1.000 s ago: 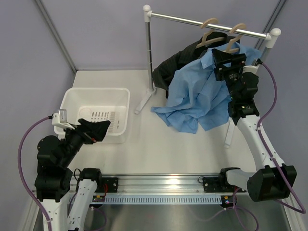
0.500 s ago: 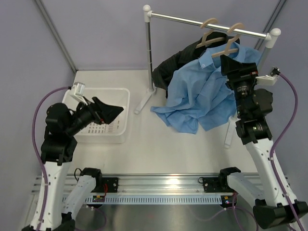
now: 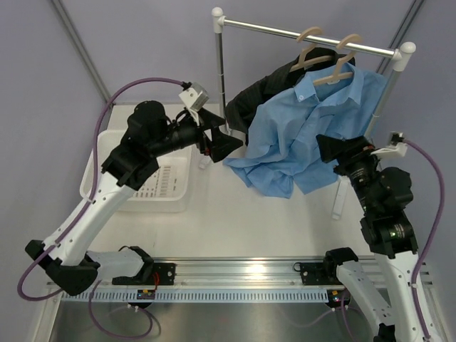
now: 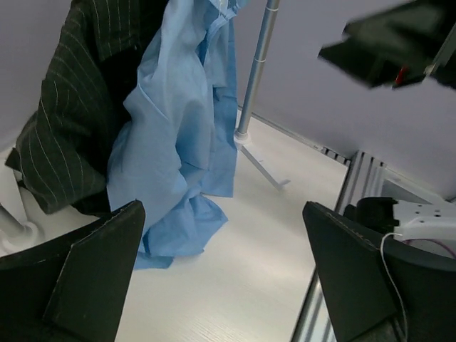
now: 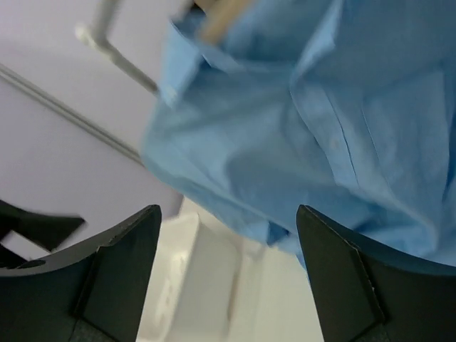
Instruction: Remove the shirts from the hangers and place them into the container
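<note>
We see both shirts hanging from slim beige wooden hangers [image 3: 311, 44] on a metal rail [image 3: 285, 30]. The creased light blue shirt [image 3: 303, 125] pools onto the white surface [image 3: 235, 221], and the black pinstriped shirt [image 3: 255, 100] sits behind it (mostly hidden), crowding the rail's left post [image 3: 221, 78]. Our left pincer [image 3: 231, 135] gapes empty beside that post and our right pincer [image 3: 329, 148] gapes empty near the blue shirt's right side, while the smooth, round-cornered white container [image 3: 153, 205] sits far left, with bare surface between.

Light blue shirt [image 3: 313, 121]; black shirt [image 3: 246, 107] (pale pinstripes); white container [image 3: 171, 199].
</note>
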Tool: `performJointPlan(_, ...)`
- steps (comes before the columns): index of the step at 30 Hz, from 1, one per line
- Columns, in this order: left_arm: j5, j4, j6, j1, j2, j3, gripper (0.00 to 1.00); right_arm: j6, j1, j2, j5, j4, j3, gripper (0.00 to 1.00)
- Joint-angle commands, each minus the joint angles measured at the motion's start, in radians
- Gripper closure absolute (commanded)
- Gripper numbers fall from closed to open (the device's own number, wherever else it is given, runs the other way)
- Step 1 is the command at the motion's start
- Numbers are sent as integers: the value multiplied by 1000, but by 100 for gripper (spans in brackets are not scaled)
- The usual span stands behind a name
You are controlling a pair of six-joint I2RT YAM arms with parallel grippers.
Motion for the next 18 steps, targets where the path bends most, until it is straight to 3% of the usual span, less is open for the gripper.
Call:
performJointPlan(1,-30,140,139,-9,71,60,1,-3,6,-54,-187,-87,-198,15)
performJointPlan(6,50,269,237,-37,152,84,1,-40,6,-103,-284,-103,-307,3)
performJointPlan(14,93,421,301,-52,324,165,1,-69,6,-206,-379,-168,-355,2)
performJointPlan(18,111,375,308,-50,453,313,2,-92,6,-252,-370,-229,-354,2)
